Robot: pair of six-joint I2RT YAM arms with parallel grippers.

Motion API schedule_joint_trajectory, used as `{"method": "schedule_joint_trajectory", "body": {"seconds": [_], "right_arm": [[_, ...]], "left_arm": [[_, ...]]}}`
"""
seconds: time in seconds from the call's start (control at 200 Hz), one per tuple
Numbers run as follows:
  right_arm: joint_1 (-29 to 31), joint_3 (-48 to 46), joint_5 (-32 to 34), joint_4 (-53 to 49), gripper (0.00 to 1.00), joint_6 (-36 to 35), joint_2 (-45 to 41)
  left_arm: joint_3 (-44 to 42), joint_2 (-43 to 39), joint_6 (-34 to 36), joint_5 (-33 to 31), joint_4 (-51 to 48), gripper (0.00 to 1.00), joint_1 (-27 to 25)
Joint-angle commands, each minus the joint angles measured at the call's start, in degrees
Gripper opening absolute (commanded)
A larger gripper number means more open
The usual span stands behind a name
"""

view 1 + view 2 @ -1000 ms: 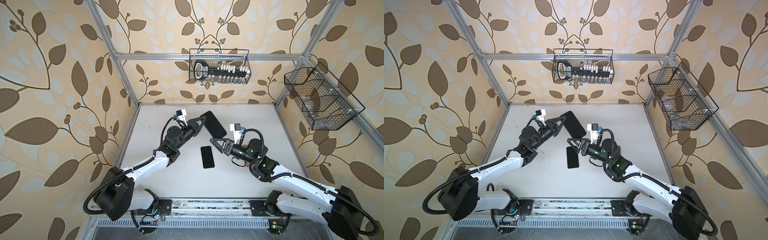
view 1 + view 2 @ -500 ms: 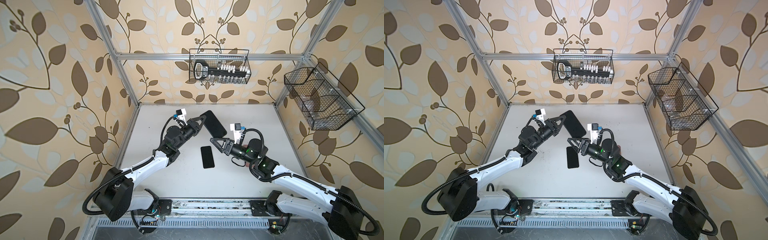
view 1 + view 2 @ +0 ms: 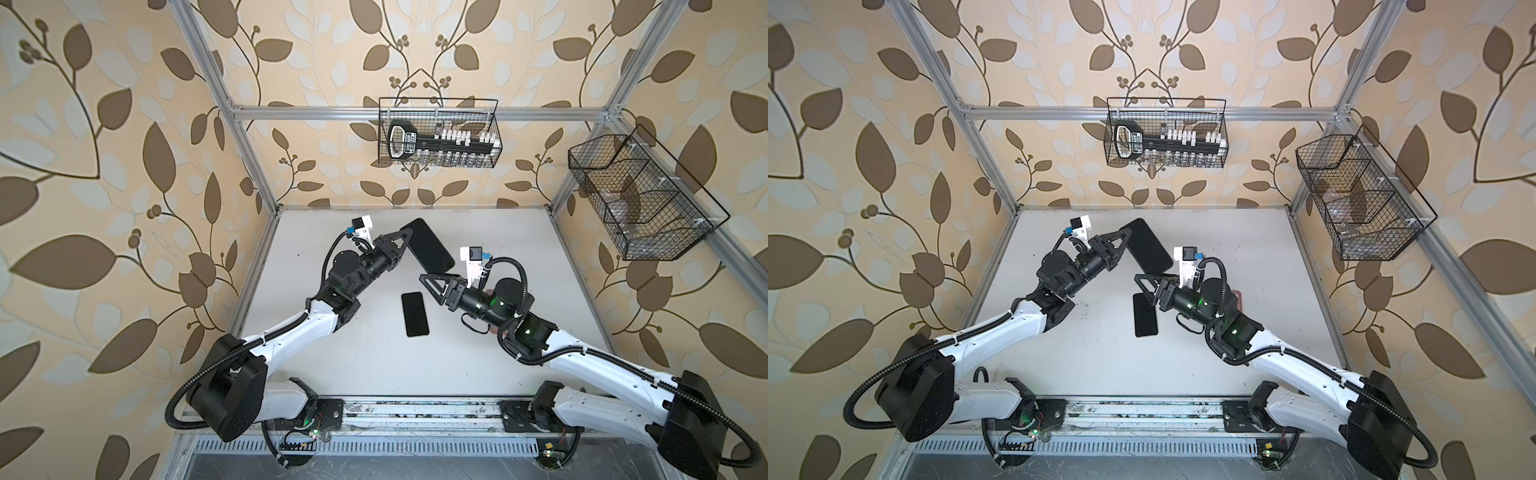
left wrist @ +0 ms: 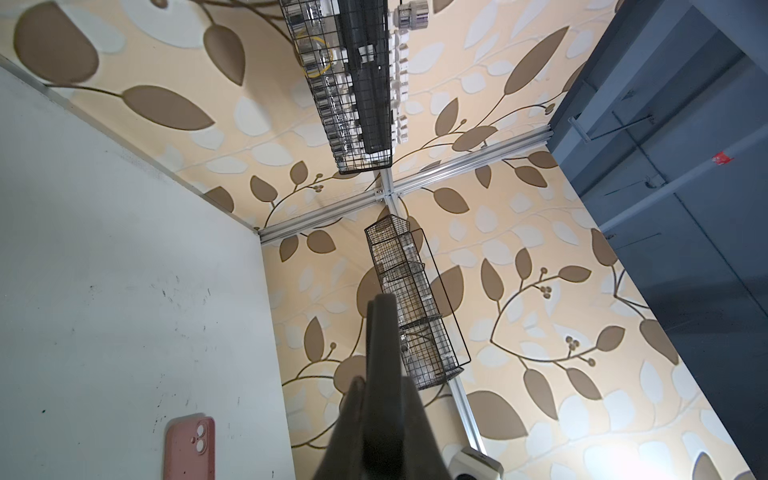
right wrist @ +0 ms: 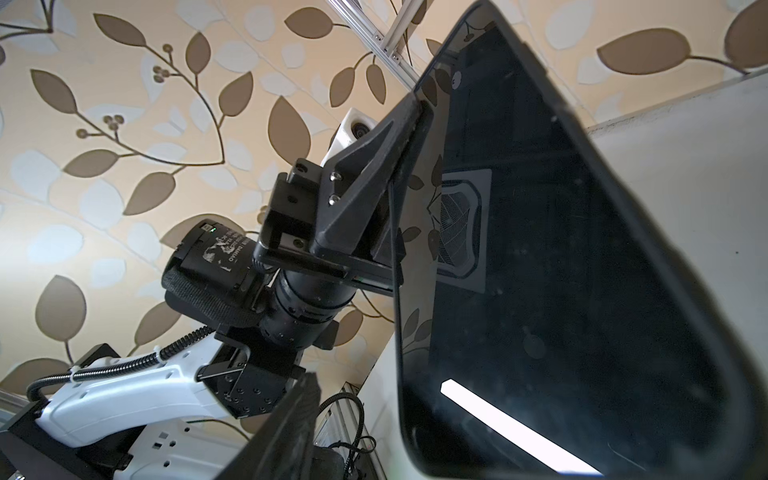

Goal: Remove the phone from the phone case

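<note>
The left claw (image 3: 409, 235) is clamped tight on one edge of a black phone (image 3: 430, 245), holding it tilted, clear of the tabletop (image 3: 519, 249). The right claw (image 3: 424, 277) is just off the phone's low end, jaws apart; contact cannot be told. A second black phone (image 3: 414, 313) lies flat on the table below the claws. A pink phone case (image 4: 189, 449) lies flat behind the right claw, by its wrist.

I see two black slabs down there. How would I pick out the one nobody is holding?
Look down at the white table. Near its middle a black phone lies flat. Unlike the other black phone, which the left claw holds tilted in the air, nothing touches it.
</note>
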Motion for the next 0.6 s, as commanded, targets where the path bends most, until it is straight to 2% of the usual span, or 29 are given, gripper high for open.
{"method": "schedule_joint_trajectory", "body": {"seconds": [0.0, 0.455, 0.595], "right_arm": [[0.4, 1.4, 2.1, 3.6, 0.56, -1.4, -1.0], [0.6, 1.5, 4.6, 2.6, 0.37, -3.7, -3.7], [0.8, 1.7, 5.3, 1.8, 0.35, -4.9, -4.3]], "left_arm": [[2.0, -0.9, -0.7, 1.5, 5.0, 0.00, -0.8], [0.9, -0.7, -2.9, 1.3, 5.0, 0.00, -0.8], [1.0, 0.0, -3.8, 1.6, 5.3, 0.00, -0.8]]}}
